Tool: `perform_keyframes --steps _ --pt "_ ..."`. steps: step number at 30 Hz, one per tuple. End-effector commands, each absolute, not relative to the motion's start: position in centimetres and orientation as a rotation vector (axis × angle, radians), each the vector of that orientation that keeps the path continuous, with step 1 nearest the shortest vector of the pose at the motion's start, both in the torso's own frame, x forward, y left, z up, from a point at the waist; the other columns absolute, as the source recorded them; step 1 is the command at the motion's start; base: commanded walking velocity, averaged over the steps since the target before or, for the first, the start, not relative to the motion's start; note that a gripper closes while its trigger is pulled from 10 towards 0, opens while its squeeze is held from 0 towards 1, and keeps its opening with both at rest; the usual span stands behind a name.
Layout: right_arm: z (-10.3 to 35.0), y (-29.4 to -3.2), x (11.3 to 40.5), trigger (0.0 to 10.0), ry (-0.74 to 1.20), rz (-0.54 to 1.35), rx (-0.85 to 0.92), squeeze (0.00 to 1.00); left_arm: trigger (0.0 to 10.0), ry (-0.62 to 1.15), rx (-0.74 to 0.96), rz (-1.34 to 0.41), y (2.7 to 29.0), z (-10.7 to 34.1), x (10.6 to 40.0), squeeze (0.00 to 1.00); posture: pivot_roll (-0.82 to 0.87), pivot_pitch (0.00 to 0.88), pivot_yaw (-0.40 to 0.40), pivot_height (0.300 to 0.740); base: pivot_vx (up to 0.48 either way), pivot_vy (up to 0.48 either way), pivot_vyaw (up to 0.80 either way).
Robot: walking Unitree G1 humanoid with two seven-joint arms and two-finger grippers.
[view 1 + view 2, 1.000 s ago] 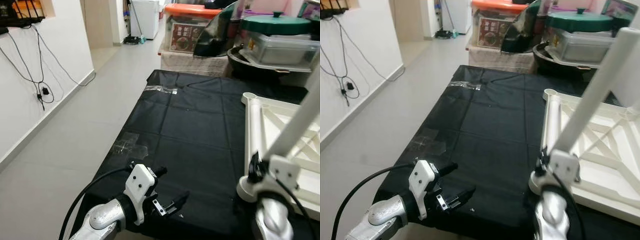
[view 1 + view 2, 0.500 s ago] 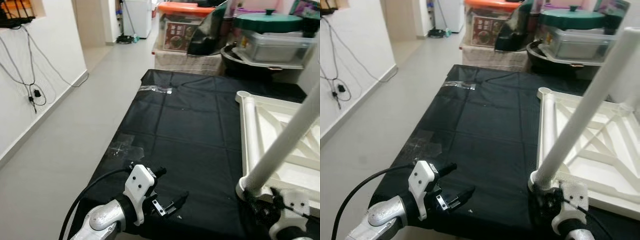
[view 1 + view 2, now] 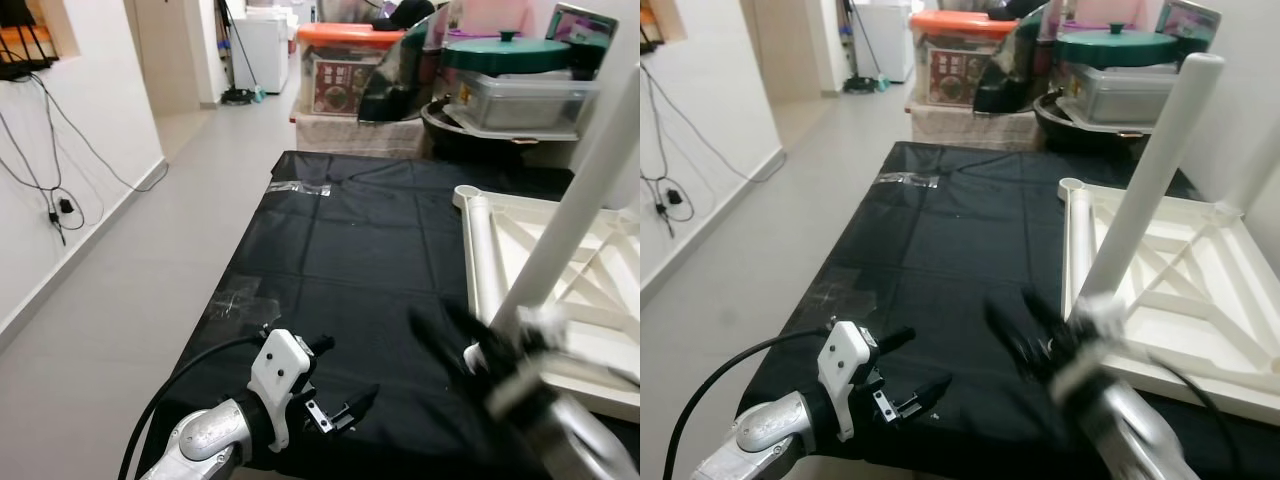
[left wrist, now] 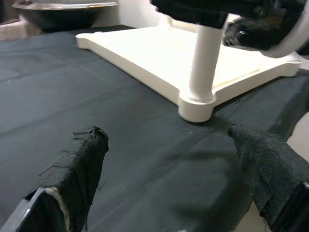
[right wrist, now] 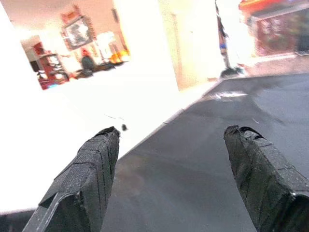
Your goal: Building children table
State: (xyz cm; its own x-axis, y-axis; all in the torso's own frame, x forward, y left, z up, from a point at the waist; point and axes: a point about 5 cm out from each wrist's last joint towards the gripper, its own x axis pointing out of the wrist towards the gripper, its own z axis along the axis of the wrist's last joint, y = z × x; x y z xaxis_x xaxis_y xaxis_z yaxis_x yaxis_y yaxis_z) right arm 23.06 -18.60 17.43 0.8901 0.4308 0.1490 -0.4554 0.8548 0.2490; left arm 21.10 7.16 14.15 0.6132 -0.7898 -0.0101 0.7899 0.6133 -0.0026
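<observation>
At the near left edge of the desk (image 3: 340,250), which is covered in a black sheet, the left gripper (image 3: 345,410) hovers low with its fingers spread wide and nothing between them; its wrist view looks across the sheet toward the work. Further right, the right gripper (image 3: 1025,325) is blurred in mid-air over the sheet just beside the tabletop corner, its fingers wide apart and empty. At the right side of the desk lies the white children's tabletop (image 3: 1200,300), upside down with its ribbed underside up. One white leg (image 3: 1145,190) stands in the near left corner socket, leaning slightly; a second leg may rise at the far right, but that is too cut off to tell. The far left corner socket (image 3: 1073,187) is bare, so the build looks partly done, with legs left to fit. Storage boxes (image 3: 350,65) stand behind the desk.
</observation>
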Motion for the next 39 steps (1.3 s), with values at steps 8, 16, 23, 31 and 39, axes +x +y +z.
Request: perform_keyframes --steps 8,16,23,31,39 --pt "19.2 -16.6 29.1 10.0 -0.166 0.030 0.270 0.00 10.0 0.011 0.004 -0.919 7.2 14.2 21.0 0.00 0.20 0.000 -0.048 0.740 0.000 0.000 0.00" --pt "16.9 -21.3 26.4 10.0 -0.043 -0.627 0.069 0.00 10.0 0.011 0.003 -0.917 7.1 14.2 20.7 0.00 0.20 0.000 -0.066 0.740 0.000 0.000 0.00" --pt "16.3 -23.7 23.5 10.0 0.014 -0.771 -0.002 0.00 10.0 0.017 -0.005 -0.914 7.1 14.1 20.5 0.00 0.18 0.000 -0.058 0.740 0.000 0.000 0.00" --pt "17.9 -20.6 29.0 10.0 -0.068 -0.413 0.082 0.00 10.0 0.021 -0.011 -0.911 7.0 14.2 20.3 0.00 0.19 0.000 -0.059 0.740 0.000 0.000 0.00" --pt "15.4 -21.7 34.9 10.0 0.223 -0.405 -0.032 0.00 10.0 0.003 0.003 -0.908 7.0 15.1 19.4 0.00 0.23 0.000 -0.091 0.740 0.000 0.000 0.00"
